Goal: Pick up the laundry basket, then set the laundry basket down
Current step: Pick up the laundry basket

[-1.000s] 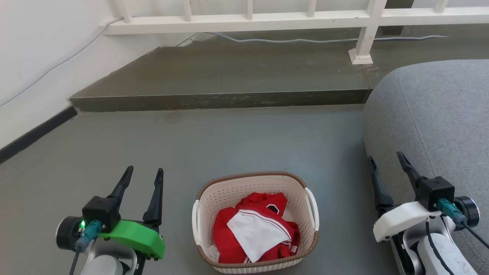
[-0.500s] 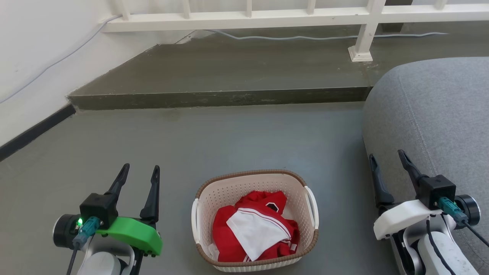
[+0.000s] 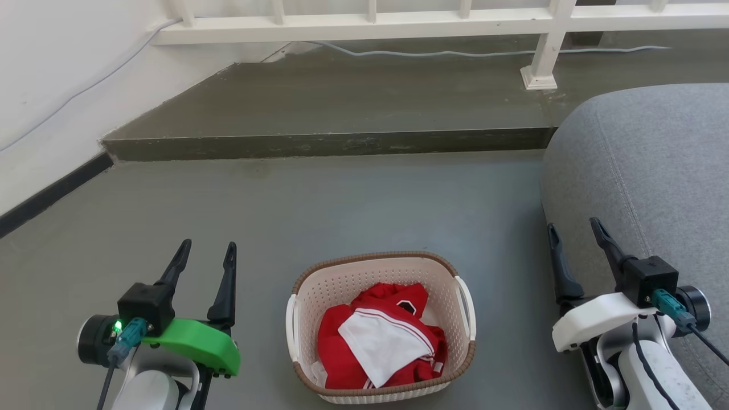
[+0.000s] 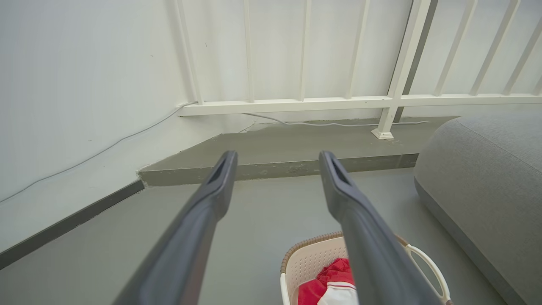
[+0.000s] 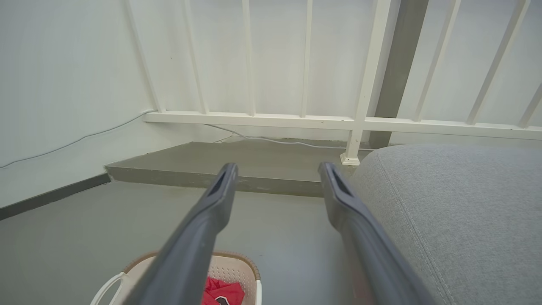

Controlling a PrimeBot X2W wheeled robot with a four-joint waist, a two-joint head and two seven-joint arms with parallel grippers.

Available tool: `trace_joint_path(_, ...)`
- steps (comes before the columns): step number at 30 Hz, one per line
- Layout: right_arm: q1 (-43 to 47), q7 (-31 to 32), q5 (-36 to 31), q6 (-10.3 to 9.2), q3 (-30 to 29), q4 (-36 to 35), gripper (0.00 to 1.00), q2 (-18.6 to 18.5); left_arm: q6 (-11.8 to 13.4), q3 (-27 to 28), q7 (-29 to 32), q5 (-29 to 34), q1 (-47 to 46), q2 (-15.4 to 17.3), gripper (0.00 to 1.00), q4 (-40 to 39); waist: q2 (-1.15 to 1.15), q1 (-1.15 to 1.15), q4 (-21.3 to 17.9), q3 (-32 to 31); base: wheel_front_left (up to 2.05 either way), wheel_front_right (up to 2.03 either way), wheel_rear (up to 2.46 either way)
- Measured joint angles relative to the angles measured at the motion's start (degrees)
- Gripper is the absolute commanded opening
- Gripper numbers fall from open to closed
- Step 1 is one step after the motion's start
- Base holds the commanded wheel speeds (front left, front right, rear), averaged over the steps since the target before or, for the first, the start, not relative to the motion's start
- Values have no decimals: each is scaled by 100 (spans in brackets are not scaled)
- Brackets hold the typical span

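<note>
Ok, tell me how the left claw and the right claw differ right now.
The left claw has a green cover; the right claw has a white cover. The left claw hangs over bare floor, the right claw beside the grey cushion. Both are open, empty, flanking the laundry basket.

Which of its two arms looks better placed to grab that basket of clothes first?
Probably the left. The left tool sits nearer the laundry basket than the right tool does, over bare floor. The right one crowds the grey cushion. Both are open.
</note>
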Motion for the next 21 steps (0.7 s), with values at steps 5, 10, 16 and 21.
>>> trace_joint_path(5, 0, 0, 8, 33, -21, 5, 100, 15, 0, -1, 0, -1, -6, -4, 100, 37, 0, 0, 12, -2, 0, 0, 0)
trace_joint_path(10, 0, 0, 8, 53, -52, 1, 100, 15, 0, -1, 0, -1, -13, -4, 100, 23, 0, 0, 22, 38, 0, 0, 0)
trace_joint_path(16, 0, 0, 52, 77, -96, -11, 100, 34, 0, -2, 0, -1, -39, -5, 100, -48, 0, 0, 22, 194, 0, 0, 0)
trace_joint_path(21, -2, 0, 103, 94, -115, -18, 100, 53, -1, -32, 0, -1, -136, -27, 100, -90, 0, 0, 21, 413, 0, 0, 0)
